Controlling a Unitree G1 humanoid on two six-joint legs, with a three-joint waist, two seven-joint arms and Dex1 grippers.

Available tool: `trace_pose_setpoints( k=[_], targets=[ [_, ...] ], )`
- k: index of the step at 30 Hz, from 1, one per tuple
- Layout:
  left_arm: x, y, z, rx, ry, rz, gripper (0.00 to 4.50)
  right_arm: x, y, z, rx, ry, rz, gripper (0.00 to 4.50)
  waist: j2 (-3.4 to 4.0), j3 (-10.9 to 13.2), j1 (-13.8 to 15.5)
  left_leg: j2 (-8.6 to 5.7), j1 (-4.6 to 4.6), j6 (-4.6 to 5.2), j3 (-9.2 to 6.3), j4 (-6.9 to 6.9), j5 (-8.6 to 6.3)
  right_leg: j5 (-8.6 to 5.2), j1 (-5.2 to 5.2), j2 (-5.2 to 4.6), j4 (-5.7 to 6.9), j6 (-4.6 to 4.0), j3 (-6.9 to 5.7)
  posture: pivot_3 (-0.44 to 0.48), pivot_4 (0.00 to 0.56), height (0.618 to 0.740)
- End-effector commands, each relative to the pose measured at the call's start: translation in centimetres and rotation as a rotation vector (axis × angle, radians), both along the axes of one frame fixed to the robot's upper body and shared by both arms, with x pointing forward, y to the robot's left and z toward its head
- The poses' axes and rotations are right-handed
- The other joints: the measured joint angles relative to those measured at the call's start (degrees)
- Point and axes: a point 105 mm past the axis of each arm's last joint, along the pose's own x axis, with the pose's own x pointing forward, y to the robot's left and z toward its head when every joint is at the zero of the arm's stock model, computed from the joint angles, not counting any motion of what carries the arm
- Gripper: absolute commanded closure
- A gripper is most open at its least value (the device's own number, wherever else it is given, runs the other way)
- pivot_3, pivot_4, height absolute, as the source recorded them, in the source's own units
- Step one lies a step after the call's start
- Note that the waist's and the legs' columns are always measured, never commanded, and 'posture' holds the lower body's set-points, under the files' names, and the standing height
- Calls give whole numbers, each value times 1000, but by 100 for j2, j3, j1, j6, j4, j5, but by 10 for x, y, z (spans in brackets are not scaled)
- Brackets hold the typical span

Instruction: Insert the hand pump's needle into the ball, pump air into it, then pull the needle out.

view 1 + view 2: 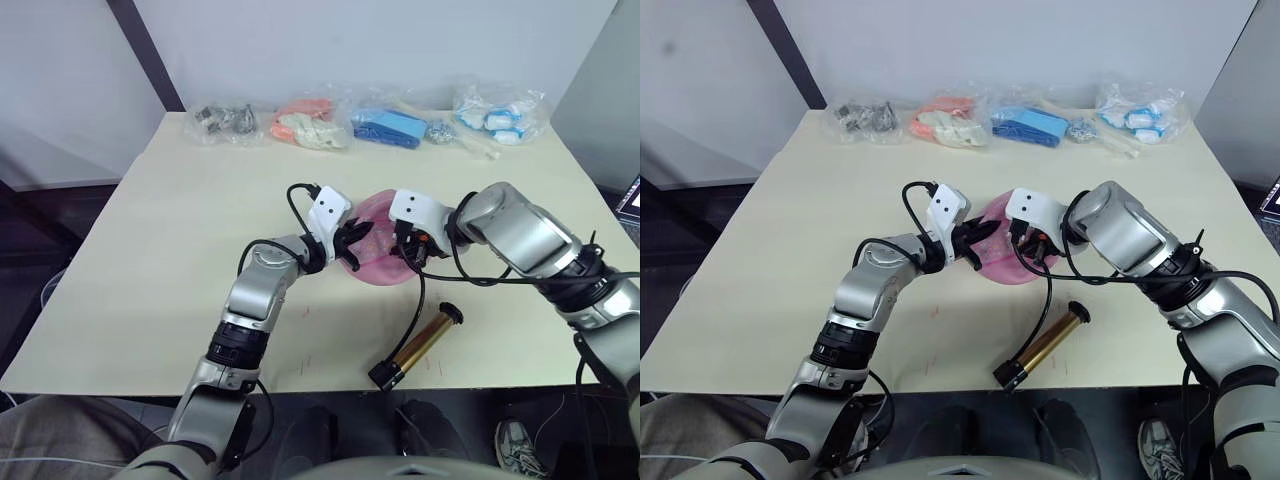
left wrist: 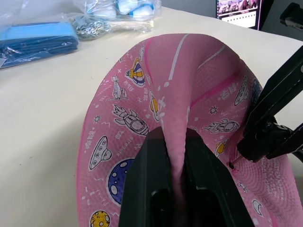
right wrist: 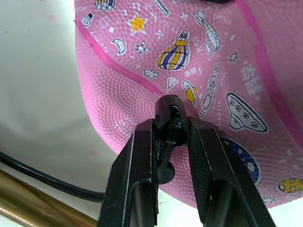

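Ball (image 1: 378, 245) mid-table, sagging, partly flat. Left gripper (image 2: 176, 166) pinching raised fold of ball skin. Right gripper (image 3: 171, 132) clamped on black needle fitting (image 3: 169, 118), pressed to ball. Hand pump (image 1: 420, 343) lying near front table edge (image 1: 330, 392). Bagged items (image 1: 395, 126) along far edge, open tabletop left.

Pink ball (image 3: 142, 90) with colourful cartoon prints, bronze-gold hand pump (image 1: 420, 343), black hose (image 1: 413, 315)

Readable text: none.
Pink rubber ball (image 3: 227, 71) with cartoon prints carries small white lettering, too small to make out; the far-right screen's text is equally unreadable.
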Motion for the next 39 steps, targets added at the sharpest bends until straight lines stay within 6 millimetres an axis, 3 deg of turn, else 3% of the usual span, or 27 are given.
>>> trace_pose_setpoints(
  k=[1, 5, 16, 39],
  targets=[
    [-16, -16, -34, 29, 143, -72, 4500, -10, 8, -33, -30, 78, 22, 4139, -8, -9, -7, 0, 9, 0, 0, -3, 0, 0, 6, 0, -1, 0, 1, 0, 150, 736],
    [-15, -15, -34, 30, 145, -69, 4500, -8, 8, -38, -32, 84, 14, 4139, -17, -16, -26, 0, 86, 0, 0, -27, -3, -13, 75, 0, -14, -2, 1, 0, 150, 736],
    [-14, -11, -36, 33, 154, -53, 4500, -6, 2, -58, -89, 106, 6, 4139, -23, -39, -35, 1, 98, 0, -3, -32, -3, -14, 82, 1, -14, -3, 4, 0, 150, 736],
    [-12, -5, -42, 12, 199, -7, 4500, -6, 8, -85, -146, 93, 1, 4139, -48, -119, -119, 0, 178, -4, -3, -88, -6, -33, 117, 10, -23, 10, 32, 0, 150, 736]
  ],
)
